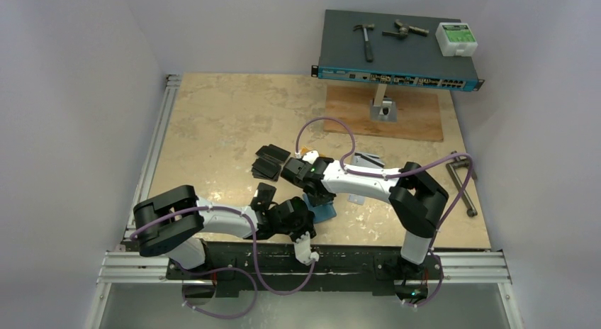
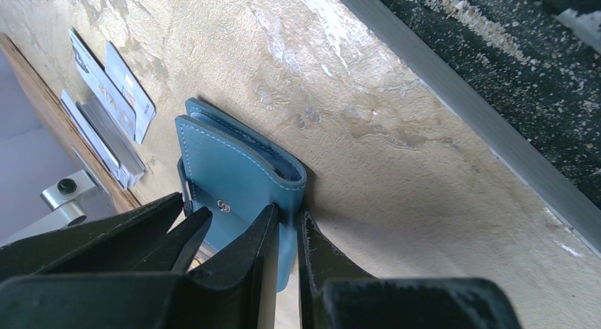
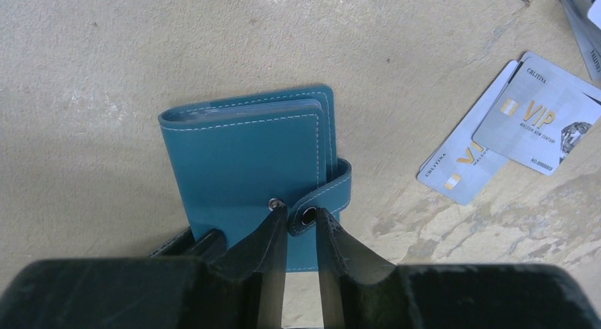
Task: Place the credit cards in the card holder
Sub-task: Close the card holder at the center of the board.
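Observation:
The teal card holder (image 3: 241,159) lies folded on the table near the front edge, its snap tab (image 3: 327,191) off the stud. It also shows in the top view (image 1: 327,213) and the left wrist view (image 2: 234,173). My right gripper (image 3: 298,213) (image 1: 317,196) is closing on the tab's end. My left gripper (image 2: 287,214) (image 1: 308,217) pinches the holder's near edge. Silver-white credit cards (image 3: 538,120) lie flat to the right of the holder (image 1: 367,161). A stack of black cards (image 1: 269,162) lies left of the right gripper.
A blue network switch (image 1: 397,52) on a stand over a wooden board (image 1: 411,116) fills the back right, with a hammer and small parts on it. A metal clamp (image 1: 464,187) lies at the right edge. The metal rail (image 2: 496,130) runs along the front.

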